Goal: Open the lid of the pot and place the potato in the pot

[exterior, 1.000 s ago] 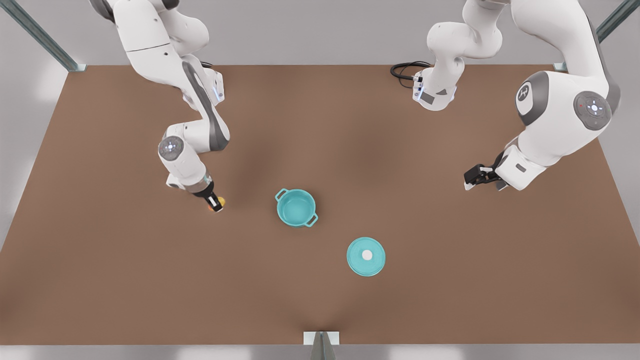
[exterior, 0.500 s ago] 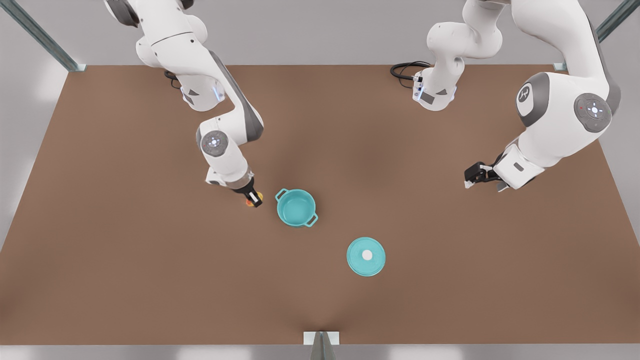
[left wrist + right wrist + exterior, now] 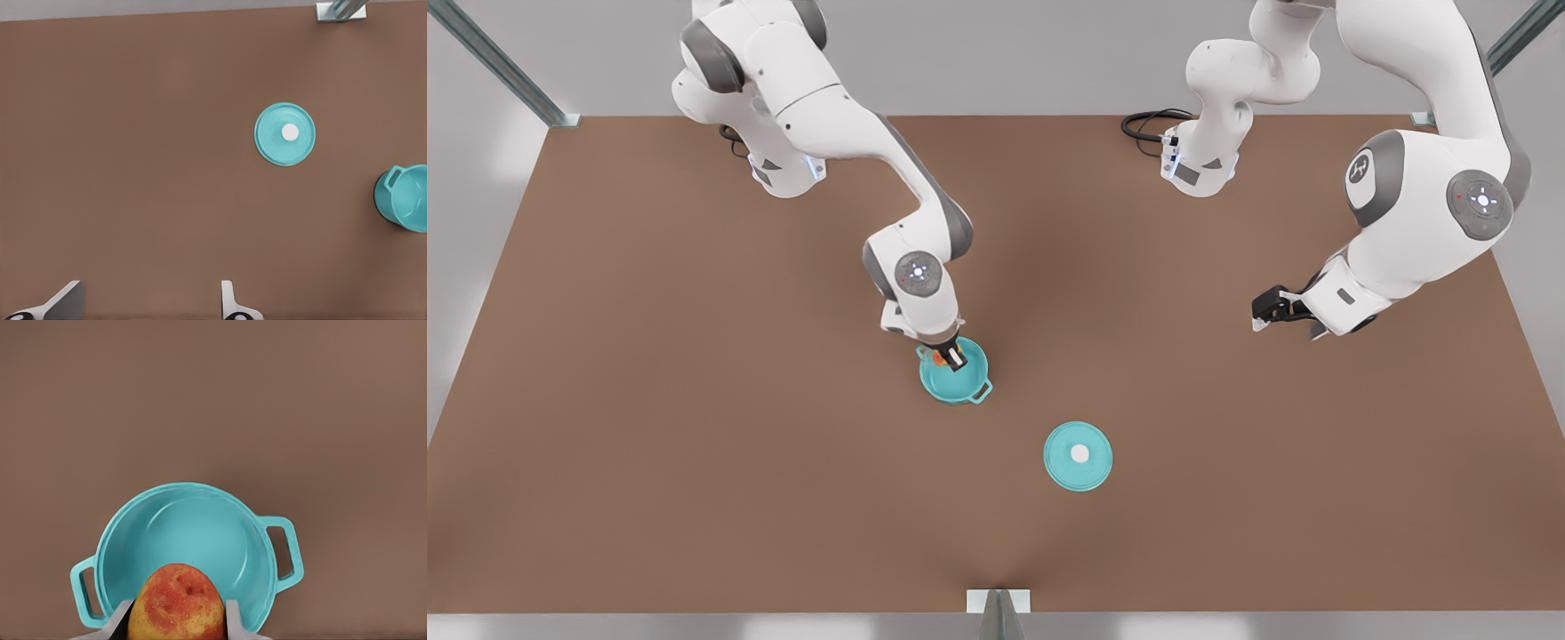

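Front view: one teal pot (image 3: 955,373) stands open on the brown table (image 3: 649,427), and nothing lies on the part of its teal floor that shows. The right gripper (image 3: 950,357) hangs over the pot's rim on the front view's left, pinching the single potato (image 3: 940,357) between its fingers. One pot lid (image 3: 1078,456), a flat teal disc with a white knob, lies on the table well apart from the pot, toward the front view's right and nearer the camera. The left gripper (image 3: 1272,313) waits in the air far off at the front view's right, fingers spread and holding nothing.

Left wrist view: two pale fingertips (image 3: 228,301) stand wide apart over bare table. Beyond them lie the lid (image 3: 285,133) and an edge of the pot (image 3: 405,198) with one loop handle.

Right wrist view: the potato (image 3: 177,603), yellow-orange with red patches, sits squeezed between two grey fingers (image 3: 233,620). Below it the pot (image 3: 200,540) gapes, both loop handles showing. No writing can be read anywhere.
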Tool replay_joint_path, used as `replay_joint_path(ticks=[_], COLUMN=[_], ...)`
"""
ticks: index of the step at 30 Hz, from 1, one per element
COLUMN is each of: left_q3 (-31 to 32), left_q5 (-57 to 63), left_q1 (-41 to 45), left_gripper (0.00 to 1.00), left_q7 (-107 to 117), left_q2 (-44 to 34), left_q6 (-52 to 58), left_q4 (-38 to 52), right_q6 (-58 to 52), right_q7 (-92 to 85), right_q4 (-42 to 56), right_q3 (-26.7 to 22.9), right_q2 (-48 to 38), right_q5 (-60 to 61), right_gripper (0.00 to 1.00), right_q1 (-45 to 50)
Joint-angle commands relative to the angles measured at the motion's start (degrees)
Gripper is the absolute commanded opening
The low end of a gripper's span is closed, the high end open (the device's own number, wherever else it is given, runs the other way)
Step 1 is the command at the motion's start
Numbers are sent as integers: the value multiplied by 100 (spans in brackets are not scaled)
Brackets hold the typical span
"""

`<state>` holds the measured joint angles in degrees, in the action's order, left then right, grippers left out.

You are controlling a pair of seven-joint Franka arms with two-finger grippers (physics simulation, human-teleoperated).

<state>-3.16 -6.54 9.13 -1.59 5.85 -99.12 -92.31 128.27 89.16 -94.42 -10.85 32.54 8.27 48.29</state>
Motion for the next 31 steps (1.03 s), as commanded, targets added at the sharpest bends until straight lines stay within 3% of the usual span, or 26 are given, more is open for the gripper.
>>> replay_joint_path(ticks=[1,10,11,15,18,21,22,24,28,31], left_q3=[0,0,0,0,-9,-9,-18,-9,-18,-18], left_q5=[4,4,4,4,13,4,-40,-5,4,4], left_q1=[1,1,1,1,1,1,1,1,-8,-8], left_gripper=[100,100,100,100,100,100,100,100,100,100], left_q7=[-175,-157,-157,-157,-184,-149,-122,-140,-184,-175], left_q2=[-5,21,21,30,-22,-31,-31,13,13,30], left_q6=[7,7,15,16,16,16,16,-11,-46,-55], left_q4=[-6,3,3,3,3,20,29,161,152,152], right_q6=[-214,-109,-109,-188,-1005,-2323,-2771,-2939,-3150,-3528], right_q7=[1658,1675,1631,1649,1018,-3964,-6135,-8264,-8406,-7817], right_q4=[179,240,267,275,126,56,354,583,908,1488], right_q3=[-23,-137,-146,-181,-585,-638,-673,-673,-585,-40], right_q2=[173,604,604,437,-617,-1690,-1699,-1699,-1620,-1242], right_q5=[-1,-53,-71,-71,-484,-976,-959,-810,-563,-581], right_gripper=[50,54,100,100,100,100,100,100,100,100], right_q1=[75,75,75,75,-74,-1637,-2420,-3659,-3968,-3696])
